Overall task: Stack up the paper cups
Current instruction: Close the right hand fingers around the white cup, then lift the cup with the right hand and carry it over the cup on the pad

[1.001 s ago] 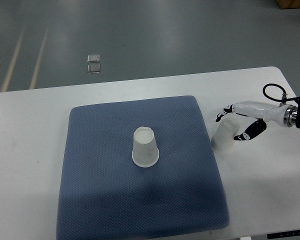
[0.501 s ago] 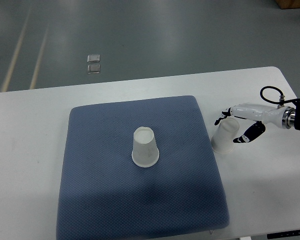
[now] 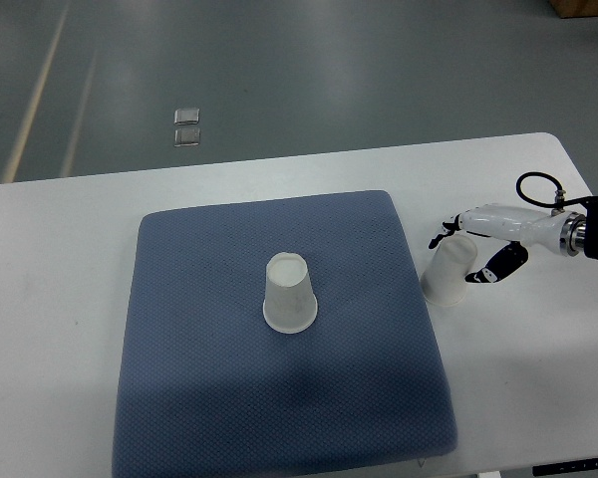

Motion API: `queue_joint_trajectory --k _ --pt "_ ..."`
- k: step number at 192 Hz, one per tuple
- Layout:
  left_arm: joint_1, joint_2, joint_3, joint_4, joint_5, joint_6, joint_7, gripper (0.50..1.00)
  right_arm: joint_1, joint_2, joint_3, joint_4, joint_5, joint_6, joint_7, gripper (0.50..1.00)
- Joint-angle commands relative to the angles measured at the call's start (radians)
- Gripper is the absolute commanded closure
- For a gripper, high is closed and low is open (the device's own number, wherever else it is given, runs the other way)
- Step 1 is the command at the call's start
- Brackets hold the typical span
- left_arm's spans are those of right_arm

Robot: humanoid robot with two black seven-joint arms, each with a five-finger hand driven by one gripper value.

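Note:
One white paper cup point(image 3: 290, 292) stands upside down in the middle of the blue mat point(image 3: 199, 329). A second white paper cup point(image 3: 447, 277) stands upside down and slightly tilted on the white table, just off the mat's right edge. My right hand point(image 3: 455, 258) reaches in from the right edge and straddles this cup's upper part. Its fingers point(image 3: 442, 235) are on the cup's far side and its thumb point(image 3: 483, 275) is on the near side, spread and not clamped. The cup rests on the table. The left arm is out of view.
The white table point(image 3: 60, 299) carries the mat; its right edge is close behind my right wrist point(image 3: 578, 235). A black cable point(image 3: 538, 184) loops above the wrist. Two small clear squares point(image 3: 187, 127) lie on the grey floor beyond the table.
My right hand has moved slightly left, closer around the second cup. Neither cup has moved.

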Motion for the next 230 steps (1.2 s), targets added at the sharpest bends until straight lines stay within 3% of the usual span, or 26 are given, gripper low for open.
queue_joint_trajectory --k 1,10,32,43,110,146,158,160,171,195,230 --pt "0.0 0.0 0.0 0.0 0.0 0.0 0.0 0.5 0.001 0.002 0.0 -0.004 -0.004 -0.001 -0.001 0.762" --pt "0.0 0.0 -0.001 0.0 0.0 0.0 0.0 0.5 0.001 0.002 0.0 -0.005 -0.005 -0.001 -0.001 0.787" --pt "0.0 0.0 0.0 0.0 0.0 0.0 0.0 0.5 0.002 0.002 0.0 -0.007 -0.005 -0.001 -0.001 0.918" --pt "0.0 0.0 0.0 0.0 0.0 0.0 0.0 0.5 0.002 0.002 0.0 -0.007 -0.005 -0.001 -0.001 0.957" --pt "0.0 0.0 0.0 0.0 0.0 0.0 0.0 0.5 0.182 -0.06 0.061 0.067 0.094 0.022 0.006 0.951" --pt "0.0 0.0 0.0 0.0 0.0 0.0 0.0 0.5 0.316 -0.049 0.068 0.145 0.268 0.154 -0.003 0.944" --pt "0.0 0.0 0.0 0.0 0.0 0.0 0.0 0.5 0.323 -0.046 0.068 0.15 0.278 0.159 -0.005 0.944" --pt "0.0 0.0 0.0 0.0 0.0 0.0 0.0 0.5 0.353 -0.02 0.068 0.176 0.321 0.189 -0.031 0.942" --pt "0.0 0.0 0.0 0.0 0.0 0.0 0.0 0.5 0.37 0.006 0.068 0.194 0.332 0.211 -0.049 0.942" --pt "0.0 0.0 0.0 0.0 0.0 0.001 0.0 0.5 0.402 0.084 0.066 0.222 0.332 0.268 -0.058 0.942" --pt "0.0 0.0 0.0 0.0 0.0 0.0 0.0 0.5 0.429 0.215 0.061 0.209 0.317 0.294 -0.107 0.94"
